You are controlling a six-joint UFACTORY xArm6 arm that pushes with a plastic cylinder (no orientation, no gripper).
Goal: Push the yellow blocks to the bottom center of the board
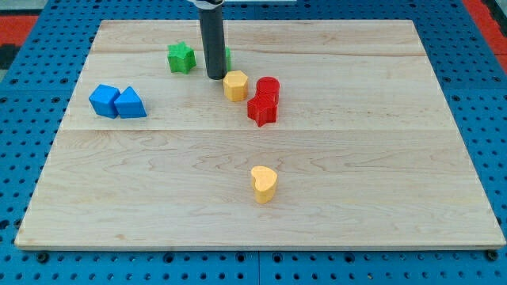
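Observation:
My tip (215, 76) rests on the board just up and left of a yellow hexagonal block (235, 85), close to it. A second yellow block, heart-shaped (264, 183), sits lower down near the middle of the board, toward the view's bottom. The rod comes down from the view's top and hides most of a green block (227, 57) behind it.
A green star block (181, 58) lies left of the rod. A red cylinder (268, 86) and a red star block (262, 108) sit right of the yellow hexagon. Two blue blocks (104, 100) (131, 104) touch at the view's left. The wooden board (356, 174) lies on a blue pegboard.

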